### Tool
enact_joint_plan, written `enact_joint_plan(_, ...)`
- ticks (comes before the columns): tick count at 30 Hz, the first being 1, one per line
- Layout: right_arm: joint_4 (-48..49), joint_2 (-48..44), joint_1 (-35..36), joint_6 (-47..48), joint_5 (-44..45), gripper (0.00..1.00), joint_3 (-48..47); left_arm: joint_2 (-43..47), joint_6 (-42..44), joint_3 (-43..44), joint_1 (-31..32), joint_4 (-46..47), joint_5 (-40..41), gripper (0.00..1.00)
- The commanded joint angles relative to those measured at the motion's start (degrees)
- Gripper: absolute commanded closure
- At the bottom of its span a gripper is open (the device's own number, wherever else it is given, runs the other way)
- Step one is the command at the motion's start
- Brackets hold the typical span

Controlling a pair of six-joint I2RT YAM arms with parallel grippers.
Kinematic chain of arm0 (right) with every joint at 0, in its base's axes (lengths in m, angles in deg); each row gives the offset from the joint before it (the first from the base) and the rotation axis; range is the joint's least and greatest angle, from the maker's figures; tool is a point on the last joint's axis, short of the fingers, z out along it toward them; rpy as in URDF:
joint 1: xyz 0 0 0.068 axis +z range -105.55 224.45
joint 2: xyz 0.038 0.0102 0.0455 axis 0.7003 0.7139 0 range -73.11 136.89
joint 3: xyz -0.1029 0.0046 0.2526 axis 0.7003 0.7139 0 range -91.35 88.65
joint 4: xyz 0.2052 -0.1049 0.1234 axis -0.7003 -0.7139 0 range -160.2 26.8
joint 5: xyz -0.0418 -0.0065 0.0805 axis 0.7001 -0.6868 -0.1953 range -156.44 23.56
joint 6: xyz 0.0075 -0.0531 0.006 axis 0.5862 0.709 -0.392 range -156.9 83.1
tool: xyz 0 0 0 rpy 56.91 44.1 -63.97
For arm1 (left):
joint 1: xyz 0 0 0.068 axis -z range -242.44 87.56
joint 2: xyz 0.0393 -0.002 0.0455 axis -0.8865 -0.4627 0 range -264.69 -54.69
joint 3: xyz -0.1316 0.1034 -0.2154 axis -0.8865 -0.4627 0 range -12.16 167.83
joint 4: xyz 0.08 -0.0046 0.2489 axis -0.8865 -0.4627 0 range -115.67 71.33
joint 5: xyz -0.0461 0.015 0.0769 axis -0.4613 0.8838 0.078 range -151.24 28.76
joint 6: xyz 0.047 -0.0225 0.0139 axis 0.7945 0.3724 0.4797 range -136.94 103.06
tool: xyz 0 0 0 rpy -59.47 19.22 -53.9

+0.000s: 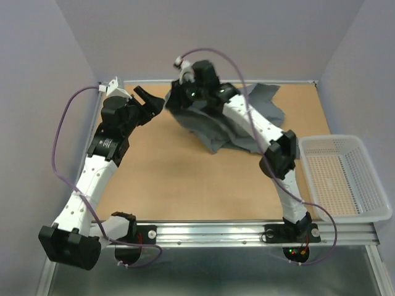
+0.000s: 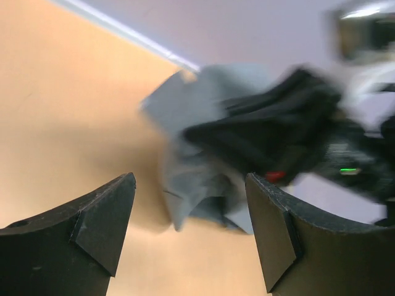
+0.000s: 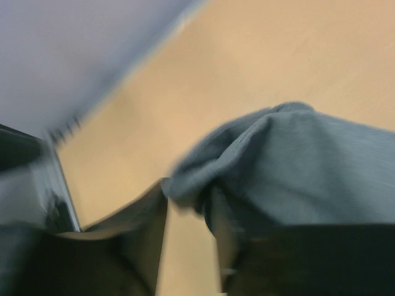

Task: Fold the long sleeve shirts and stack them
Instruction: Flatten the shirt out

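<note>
Your left jaws [image 2: 190, 185] stand wide apart with nothing between them. They hang above the bare tan surface [image 1: 185, 179] near its far left part, pointing across at the cloth.

Only 1 long sleeve shirt [image 1: 216, 137] shows. It is a crumpled grey heap on the far part of the surface, right of the middle. 1 flap spreads toward the far right corner, and the near edge comes to a point aimed at the middle of the surface. Your right arm reaches over the heap from the near right and covers a good part of it in the top view. The shirt is not folded flat anywhere that shows.

Your right jaws [image 3: 188, 203] sit at the left end of the heap. The right wrist view is blurred. It shows a narrow gap between the 2 fingers with tan surface visible through it. A rounded fold of grey cloth sits just at the tips and drapes over the right-hand finger. You cannot tell from these views whether the cloth is pinched or lies loose on them.

The white mesh basket [image 1: 355, 216] stands at the right edge of the surface, apart from the shirt.
</note>
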State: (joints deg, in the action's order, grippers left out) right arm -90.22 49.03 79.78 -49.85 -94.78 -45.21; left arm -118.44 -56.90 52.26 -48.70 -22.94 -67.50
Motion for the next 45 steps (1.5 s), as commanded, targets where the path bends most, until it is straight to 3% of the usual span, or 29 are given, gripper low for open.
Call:
enact_joint_plan(1,-11.8,6.9,8.9,4.0,1.6,0.51,0.7,7.5,3.9,-3.2,-1.0,-12.0,11.5,0.16)
enact_joint_plan(2,-14.3,7.6,10.7,4.8,2.7,0.38,0.5,8.6,4.4,-4.3,-1.1,-13.4,12.9,0.17)
enact_joint_plan(4,-15.4,7.1,11.5,5.0,4.9,0.25,1.0,10.9,5.6,-5.5,-1.2,-16.1,16.4,0.16)
enact_joint_plan(7,-16.0,2.8,11.3,6.8,12.3,0.16,2.5,11.5,6.9,-7.3,-1.3,-16.5,18.8,0.16)
enact_joint_plan(10,-16.6,-1.5,9.6,7.9,17.5,0.15,5.7,8.8,8.8,-7.9,-1.3,-14.2,17.2,0.16)
enact_joint_plan(13,-16.5,-6.9,3.0,4.7,19.0,0.16,12.7,3.0,10.8,-7.9,-1.3,-11.5,12.9,0.17)
enact_joint_plan(14,-16.5,-10.7,-2.4,3.0,23.4,0.17,17.1,-0.8,12.2,-6.3,-1.2,-11.0,10.7,0.17)
enact_joint_plan(16,-16.4,-11.9,-5.6,2.8,26.2,0.17,22.1,-4.7,13.7,-4.5,-1.1,-10.4,7.9,0.16)
enact_joint_plan(19,-15.9,-16.7,-10.4,2.1,28.2,0.17,29.1,-10.3,19.1,-1.0,2.5,-8.1,3.0,0.16)
enact_joint_plan(22,-12.7,-22.2,-18.9,-1.5,27.7,0.16,42.1,-17.9,30.1,4.2,11.3,-6.4,5.8,0.16)
enact_joint_plan(23,-10.7,-23.6,-20.3,-3.8,27.5,0.16,44.5,-18.9,36.9,5.4,13.3,-5.6,7.7,0.16)
enact_joint_plan(25,-8.6,-28.2,-23.7,-6.2,26.2,0.14,49.1,-21.8,42.1,5.4,18.1,-1.4,9.2,0.15)
enact_joint_plan(29,-5.0,-34.6,-25.1,-8.7,27.0,0.08,56.5,-26.9,50.4,5.7,20.2,3.6,3.6,0.14)
enact_joint_plan(34,-3.4,-39.6,-25.2,-8.8,27.1,0.04,61.7,-35.4,58.2,9.4,22.4,1.5,0.2,0.16)
enact_joint_plan(40,-1.8,-43.0,-25.2,-8.8,26.1,0.03,63.9,-43.6,60.7,16.8,23.0,-2.1,-0.2,0.19)
enact_joint_plan(44,-1.9,-44.4,-25.3,-7.9,26.7,0.03,64.6,-47.1,61.4,20.8,23.0,-5.7,-1.4,0.27)
enact_joint_plan(45,-1.9,-44.5,-25.3,-7.8,26.9,0.03,64.8,-47.5,61.4,21.0,23.0,-6.2,-1.8,0.34)
